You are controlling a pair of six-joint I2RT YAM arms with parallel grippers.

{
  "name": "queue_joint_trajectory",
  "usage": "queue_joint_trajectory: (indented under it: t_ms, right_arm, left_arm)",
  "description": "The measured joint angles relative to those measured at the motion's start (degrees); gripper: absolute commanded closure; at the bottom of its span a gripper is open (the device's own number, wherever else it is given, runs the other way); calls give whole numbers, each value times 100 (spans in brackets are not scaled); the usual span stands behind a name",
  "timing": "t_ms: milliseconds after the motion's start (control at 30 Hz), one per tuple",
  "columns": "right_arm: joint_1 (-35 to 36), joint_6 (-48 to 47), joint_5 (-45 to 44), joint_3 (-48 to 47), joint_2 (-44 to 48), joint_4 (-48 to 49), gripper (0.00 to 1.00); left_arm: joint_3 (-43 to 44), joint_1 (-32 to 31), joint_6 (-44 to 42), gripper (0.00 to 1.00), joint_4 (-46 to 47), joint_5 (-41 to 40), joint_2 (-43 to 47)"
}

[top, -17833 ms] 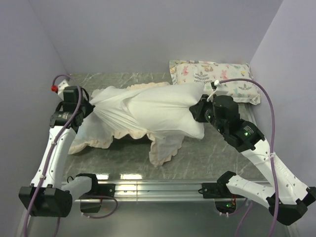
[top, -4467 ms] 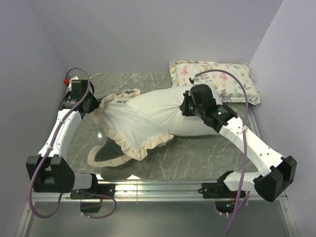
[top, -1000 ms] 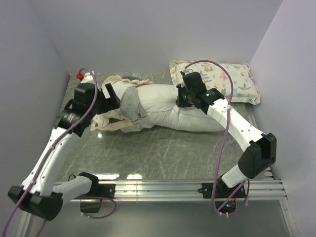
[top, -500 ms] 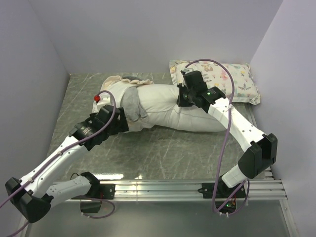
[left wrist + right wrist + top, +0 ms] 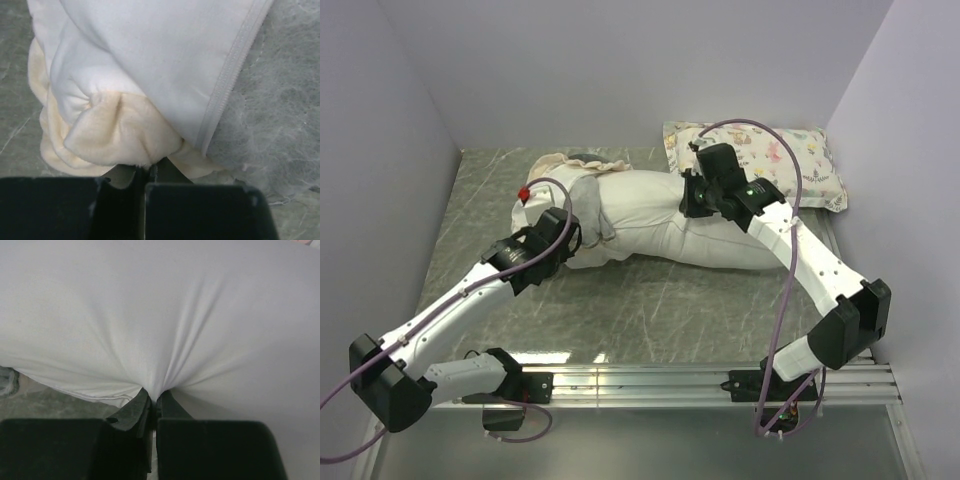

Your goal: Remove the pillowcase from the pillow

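The plain white pillow (image 5: 690, 215) lies across the middle of the table. The pillowcase (image 5: 584, 203) is bunched round its left end, grey plush outward, cream ruffle (image 5: 582, 161) behind. My left gripper (image 5: 570, 236) is at the near side of that bunch. In the left wrist view it (image 5: 145, 172) is shut with the cream ruffle (image 5: 115, 135) pinched at its tips, grey plush (image 5: 282, 105) to the right. My right gripper (image 5: 694, 197) is shut on a fold of the pillow's white cloth (image 5: 175, 315); its tips show in the right wrist view (image 5: 156, 397).
A small pastel animal-print pillow (image 5: 765, 160) lies at the back right, just behind the right wrist. The grey marbled table (image 5: 650, 300) runs to walls at left, back and right. A metal rail (image 5: 650, 380) with the arm bases lines the near edge.
The left arm has swung from the far left end of the bunched pillowcase round to its near side and closed in on the ruffle. The right gripper has closed on the pillow.
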State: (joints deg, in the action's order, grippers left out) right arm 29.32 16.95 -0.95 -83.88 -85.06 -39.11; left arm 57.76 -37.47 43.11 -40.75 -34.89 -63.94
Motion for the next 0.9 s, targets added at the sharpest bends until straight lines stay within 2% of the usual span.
queue_joint_trajectory:
  t_ms: [167, 333, 500, 567, 600, 667, 767, 800, 900]
  right_arm:
    - [7, -85, 74, 0, 254, -251, 100]
    - [81, -184, 225, -181, 905, -616, 100]
    - [223, -160, 535, -695, 1364, -822, 100]
    - [225, -162, 542, -730, 1322, -763, 100]
    - [210, -162, 501, -702, 1217, -723, 94]
    - [160, -160, 411, -481, 890, -527, 88]
    - [98, -170, 334, -260, -42, -216, 73]
    - [74, -175, 291, -260, -424, -74, 60]
    - [39, -190, -83, -275, -1517, 809, 40]
  left_arm:
    - [479, -118, 114, 100, -579, -190, 463]
    - [2234, -170, 48, 100, -1222, -249, 1060]
    - [3504, -177, -256, 99, -1217, -275, 960]
    - [3630, -170, -363, 93, -1086, -317, 688]
    - [3617, -153, -426, 88, -1016, -341, 511]
    - [3394, -85, -516, 85, -846, -326, 57]
    - [2857, 74, -627, 75, -610, -48, -807]
    - [2719, 118, -643, 74, -492, 52, -1099]
    - [2409, 291, -678, 75, 63, 247, -1932]
